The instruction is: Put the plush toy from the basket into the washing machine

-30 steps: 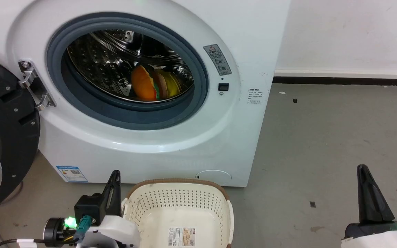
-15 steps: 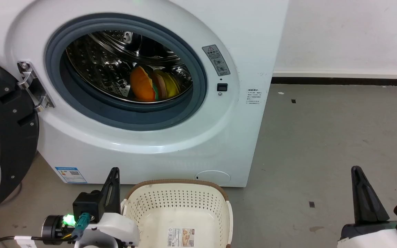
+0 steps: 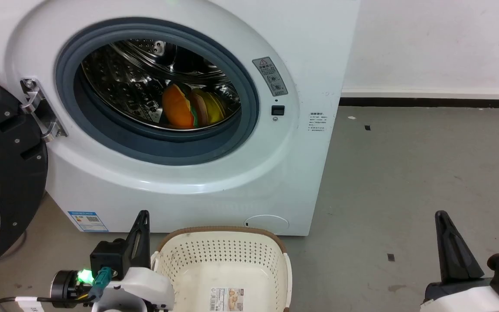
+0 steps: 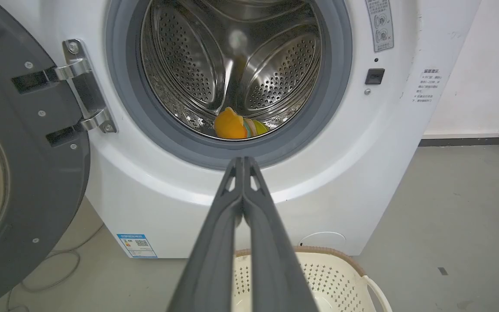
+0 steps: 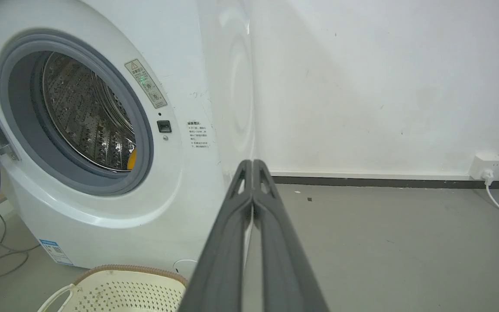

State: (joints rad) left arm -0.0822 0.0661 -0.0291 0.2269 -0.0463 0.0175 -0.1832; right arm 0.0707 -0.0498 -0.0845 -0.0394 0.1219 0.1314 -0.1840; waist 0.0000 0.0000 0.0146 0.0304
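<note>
The plush toy (image 3: 191, 109) lay inside the washing machine (image 3: 215, 182). The basket (image 3: 223, 236) stood before it, its sticker (image 3: 228, 299) print unreadable. A warning-triangle label (image 3: 270, 76) flanked the port (image 3: 115, 143). The left claw (image 3: 143, 215) and right claw (image 3: 439, 214) were closed, empty.

The left tool (image 3: 144, 216) and the right tool (image 3: 439, 215) point forward, low at either side, each pinched closed.

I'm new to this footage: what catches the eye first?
The orange plush toy lying in the shiny drum of the open washing machine. Below, on the floor, stands the cream basket, holding only its label sticker. The left gripper and right gripper flank it, shut.
</note>
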